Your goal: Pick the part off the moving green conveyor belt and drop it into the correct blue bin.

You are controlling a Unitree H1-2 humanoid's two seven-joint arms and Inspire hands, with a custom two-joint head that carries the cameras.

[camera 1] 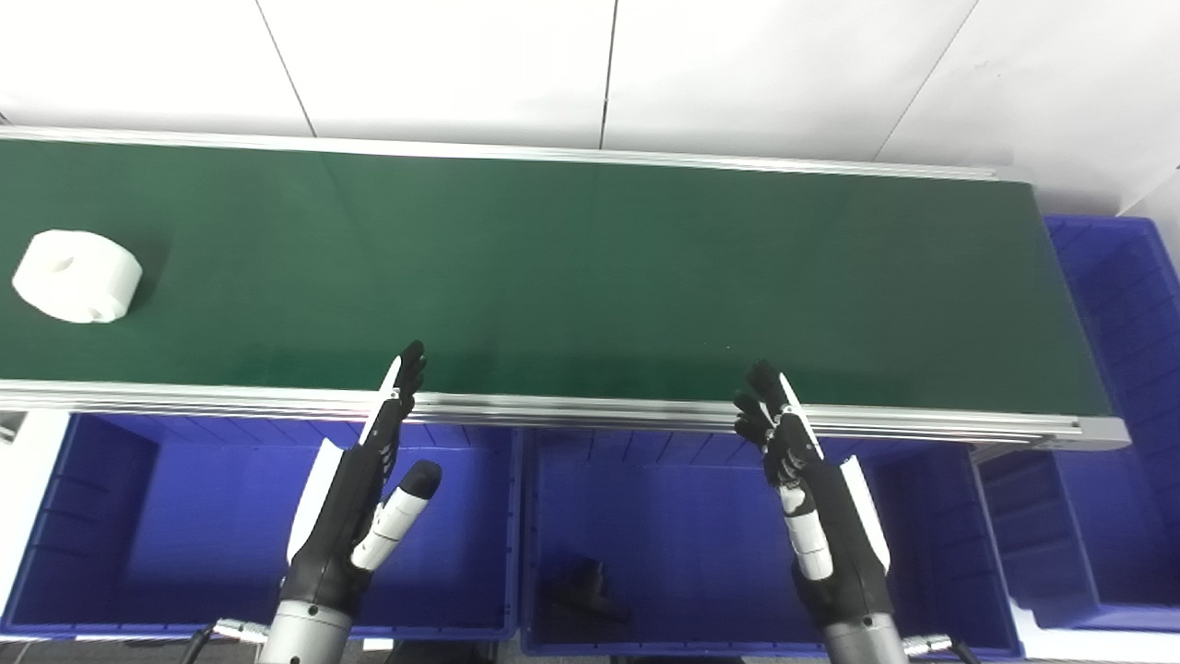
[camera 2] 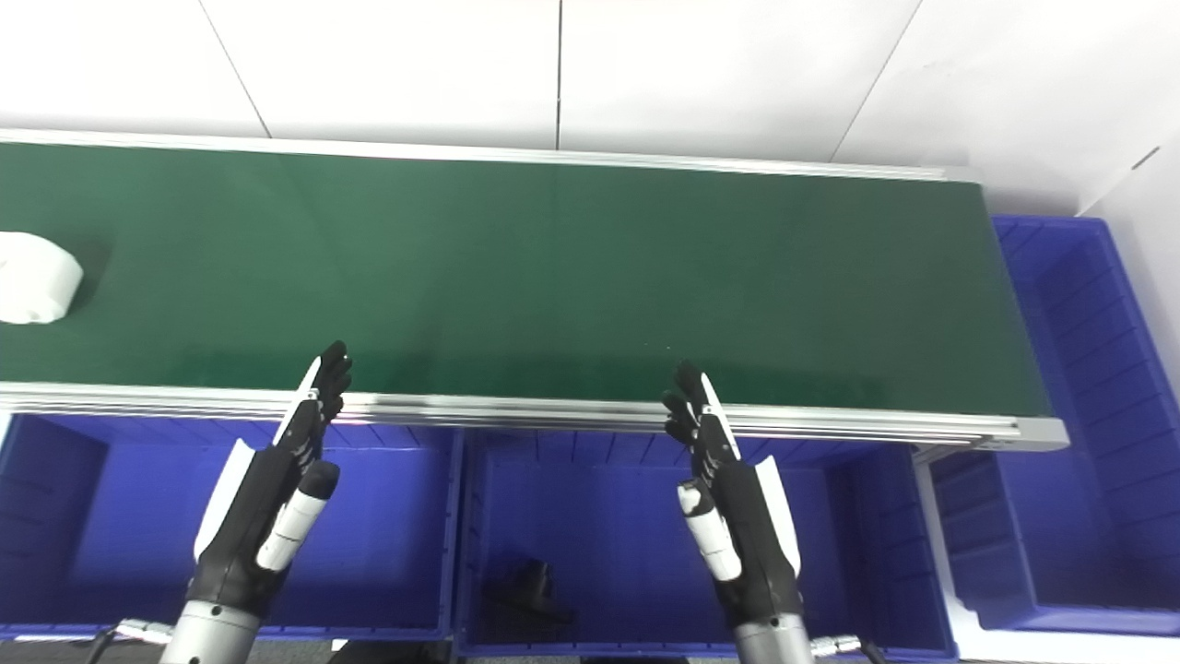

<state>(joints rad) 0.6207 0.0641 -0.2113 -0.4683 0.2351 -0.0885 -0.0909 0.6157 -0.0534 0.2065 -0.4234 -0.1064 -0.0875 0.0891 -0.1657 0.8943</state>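
Observation:
A white round part [camera 1: 76, 276] with a hole in its top lies on the green conveyor belt [camera 1: 590, 277] at the far left. My left hand [camera 1: 364, 489] is held upright over the near left blue bin [camera 1: 111, 526], open, fingers reaching to the belt's near rail. It is well to the right of the part. Over the middle blue bin [camera 1: 664, 516] my right hand [camera 1: 811, 498] is also open and holds nothing. A dark part [camera 1: 581, 590] lies on the floor of that middle bin.
A third blue bin [camera 1: 1129, 415] stands at the right end of the belt, running back along it. An aluminium rail [camera 1: 590, 410] edges the belt on the near side. White wall panels rise behind.

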